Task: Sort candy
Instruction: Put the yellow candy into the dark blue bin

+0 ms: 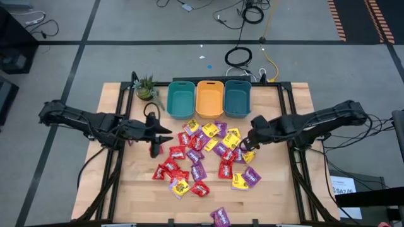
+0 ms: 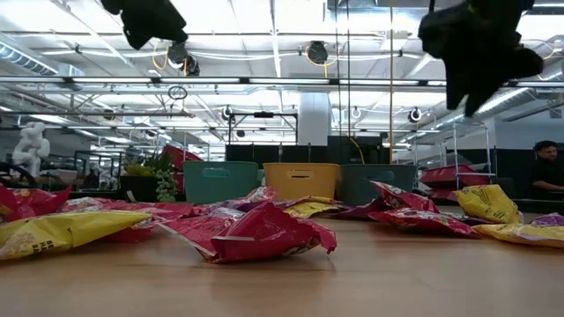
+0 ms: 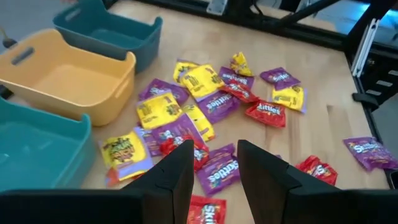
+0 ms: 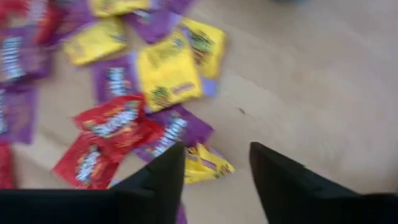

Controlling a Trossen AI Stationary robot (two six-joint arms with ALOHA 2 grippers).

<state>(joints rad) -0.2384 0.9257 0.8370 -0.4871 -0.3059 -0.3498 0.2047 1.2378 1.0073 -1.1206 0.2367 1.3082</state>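
Observation:
Several red, purple and yellow candy packets (image 1: 202,154) lie scattered flat on the wooden table; the left wrist view looks over them (image 3: 205,106). A teal bin (image 1: 181,99), an orange bin (image 1: 209,99) and a second teal bin (image 1: 237,98) stand in a row behind the pile. My left gripper (image 1: 161,135) hangs open at the pile's left edge, fingers (image 3: 180,171) apart. My right gripper (image 1: 246,144) hangs open over the pile's right edge. Below its fingers (image 4: 165,174) a crumpled yellow packet (image 4: 205,163) lies on the table. The low view shows both grippers high above the packets.
A small potted plant (image 1: 146,88) stands at the table's far left corner. One purple packet (image 1: 220,217) lies apart near the front edge. Bare wood shows to the left and right of the pile. A person (image 2: 546,167) sits in the room far behind.

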